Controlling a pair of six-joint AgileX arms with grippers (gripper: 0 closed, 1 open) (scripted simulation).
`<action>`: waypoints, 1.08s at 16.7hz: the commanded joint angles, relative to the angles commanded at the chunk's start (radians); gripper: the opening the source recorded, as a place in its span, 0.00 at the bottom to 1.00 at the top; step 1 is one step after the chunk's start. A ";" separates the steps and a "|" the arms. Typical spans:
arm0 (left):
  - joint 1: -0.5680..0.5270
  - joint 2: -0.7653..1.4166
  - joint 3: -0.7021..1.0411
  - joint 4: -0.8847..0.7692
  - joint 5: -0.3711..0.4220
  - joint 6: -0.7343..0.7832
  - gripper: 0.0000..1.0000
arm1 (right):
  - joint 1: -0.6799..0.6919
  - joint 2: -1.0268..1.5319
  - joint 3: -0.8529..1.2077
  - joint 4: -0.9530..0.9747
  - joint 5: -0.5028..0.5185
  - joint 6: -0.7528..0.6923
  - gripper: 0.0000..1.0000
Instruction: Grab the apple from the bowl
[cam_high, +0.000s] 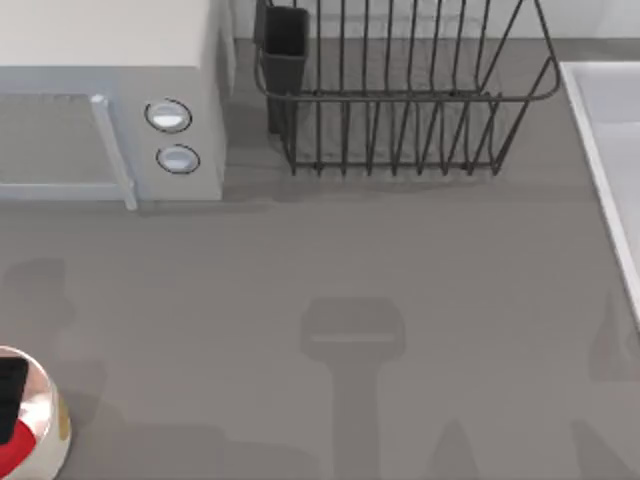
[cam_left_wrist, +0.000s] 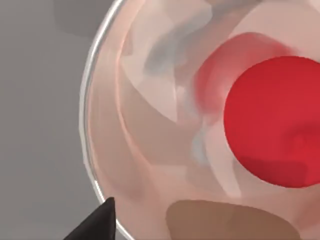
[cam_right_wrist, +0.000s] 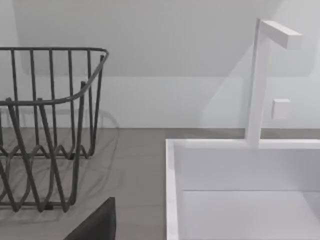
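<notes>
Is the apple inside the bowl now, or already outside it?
Inside. In the left wrist view the apple lies on the bowl's glossy inner wall, within its rim. The top view shows red inside the bowl at the table's left edge.

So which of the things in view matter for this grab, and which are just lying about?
Job:
- apple, lying in the bowl
- bowl, at the table's near-left corner
- left pincer, over the bowl

Lying about:
- microwave, far left
- dish rack, far middle
- sink with tap, right side
</notes>
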 joint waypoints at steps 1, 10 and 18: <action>0.002 0.026 0.019 -0.026 0.000 0.003 1.00 | 0.000 0.000 0.000 0.000 0.000 0.000 1.00; 0.001 0.063 0.003 -0.008 0.000 0.005 1.00 | 0.000 0.000 0.000 0.000 0.000 0.000 1.00; 0.009 0.202 -0.205 0.357 -0.001 0.012 1.00 | 0.000 0.000 0.000 0.000 0.000 0.000 1.00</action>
